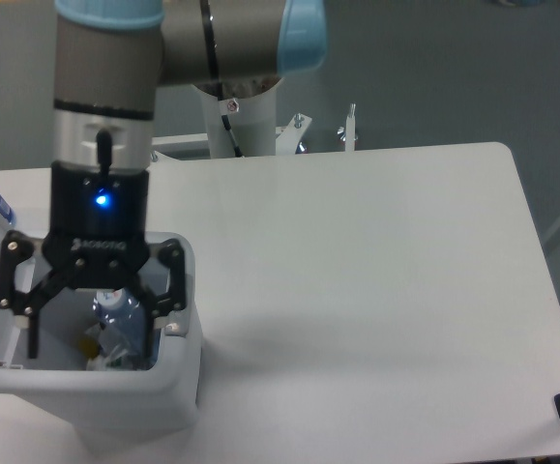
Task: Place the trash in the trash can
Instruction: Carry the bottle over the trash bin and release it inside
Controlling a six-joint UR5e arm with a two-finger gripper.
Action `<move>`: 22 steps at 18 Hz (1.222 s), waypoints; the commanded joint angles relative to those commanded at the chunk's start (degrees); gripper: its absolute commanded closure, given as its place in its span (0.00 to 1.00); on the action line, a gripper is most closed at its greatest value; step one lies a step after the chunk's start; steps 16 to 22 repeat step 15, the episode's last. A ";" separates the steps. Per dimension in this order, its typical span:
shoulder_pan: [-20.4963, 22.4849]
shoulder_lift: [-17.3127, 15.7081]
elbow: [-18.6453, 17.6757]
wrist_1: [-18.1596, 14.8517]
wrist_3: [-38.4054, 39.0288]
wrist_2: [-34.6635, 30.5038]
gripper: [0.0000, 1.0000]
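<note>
My claw hangs over the open trash can with its fingers spread wide, gripping nothing. The crushed plastic bottle lies inside the can between my fingers, on other trash there.

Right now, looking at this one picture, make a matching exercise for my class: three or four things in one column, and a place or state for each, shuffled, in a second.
Things:
1. gripper
2. bottle
3. bin
4. table

Places or states:
A. lid flipped open, standing at the left of the table
B. lying inside the bin, released
C. open, fingers spread above the bin's mouth
D. white, bare on its right side

Pairs: 1-C, 2-B, 3-A, 4-D
</note>
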State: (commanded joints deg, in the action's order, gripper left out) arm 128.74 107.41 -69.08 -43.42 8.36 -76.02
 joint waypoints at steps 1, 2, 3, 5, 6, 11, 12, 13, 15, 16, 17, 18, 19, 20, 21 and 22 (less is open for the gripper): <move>2.54 -0.53 -0.09 -0.17 -2.45 0.00 0.00; 4.74 -0.97 -0.35 -0.44 -5.09 0.00 0.00; 6.68 -1.23 -1.66 -0.27 -7.90 -0.35 0.00; 10.55 -2.98 -2.29 -0.61 -17.19 -2.01 0.00; 11.87 -3.86 -2.63 -1.31 -22.11 -3.41 0.00; 17.06 -6.51 -4.30 -14.91 -49.44 -8.24 0.00; 17.59 -6.95 -5.09 -16.33 -54.37 -10.61 0.00; 18.03 -7.04 -5.62 -16.87 -58.16 -12.55 0.00; 18.47 -7.13 -5.63 -17.31 -61.18 -13.62 0.00; 18.47 -7.13 -5.63 -17.31 -61.18 -13.62 0.00; 18.47 -7.13 -5.63 -17.31 -61.18 -13.62 0.00; 18.47 -7.13 -5.63 -17.31 -61.18 -13.62 0.00; 18.47 -7.13 -5.63 -17.31 -61.18 -13.62 0.00; 18.47 -7.13 -5.63 -17.31 -61.18 -13.62 0.00; 18.47 -7.13 -5.63 -17.31 -61.18 -13.62 0.00; 18.47 -7.13 -5.63 -17.31 -61.18 -13.62 0.00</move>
